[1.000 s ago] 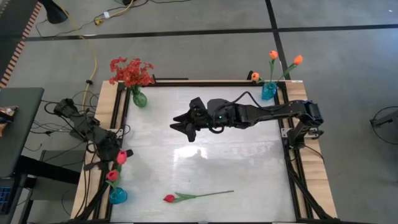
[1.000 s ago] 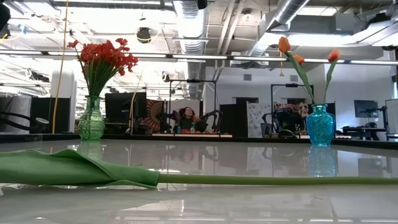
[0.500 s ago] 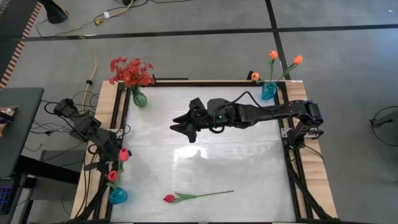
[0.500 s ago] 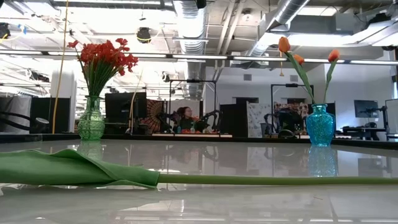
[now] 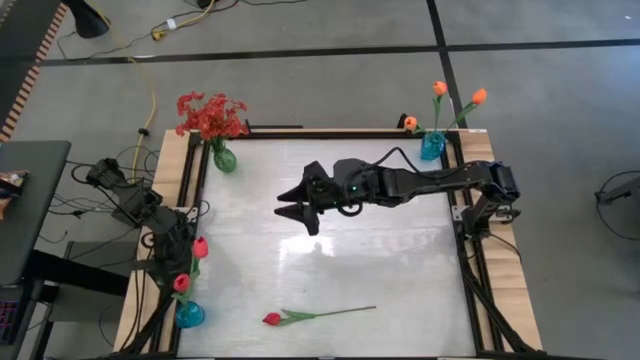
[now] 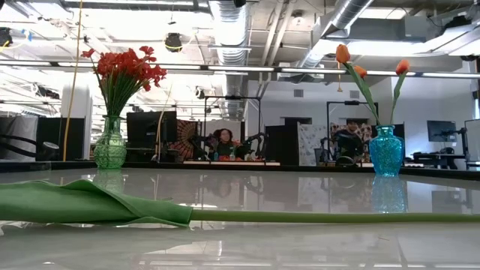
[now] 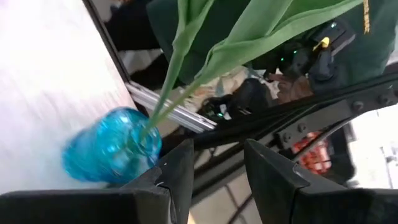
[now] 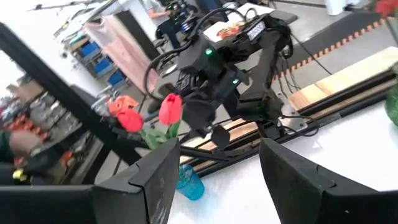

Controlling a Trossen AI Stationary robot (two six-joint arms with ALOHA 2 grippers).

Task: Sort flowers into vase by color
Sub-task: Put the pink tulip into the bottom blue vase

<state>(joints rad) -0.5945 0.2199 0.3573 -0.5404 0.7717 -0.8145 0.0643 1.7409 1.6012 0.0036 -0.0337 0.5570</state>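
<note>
high view shows one pinkish-red tulip point(image 5: 318, 316) lying flat on the white table point(image 5: 400, 270) near its front edge, bloom toward the left arm's side, stem running across toward the right arm's side, nearly parallel to that front edge. the right gripper point(image 5: 293, 213) hangs over the middle of the table with its fingers apart and nothing between them; the tulip lies well apart from it, toward the front edge. judging by this, the right arm is the one placed to fetch it, and a grasp would need the fingers turned to straddle the stem crosswise.

the left gripper point(image 7: 217, 165) sits off the table's left front corner, just beside the blue vase point(image 5: 189, 314) that holds two pinkish-red tulips point(image 5: 190, 266). its fingers are apart and empty; the stems rise past them into the vase. that vase looks like the lying tulip's proper home. the red sprays point(image 5: 210, 115) and orange tulips point(image 5: 445, 105) stand in their own vases at the far corners.
</note>
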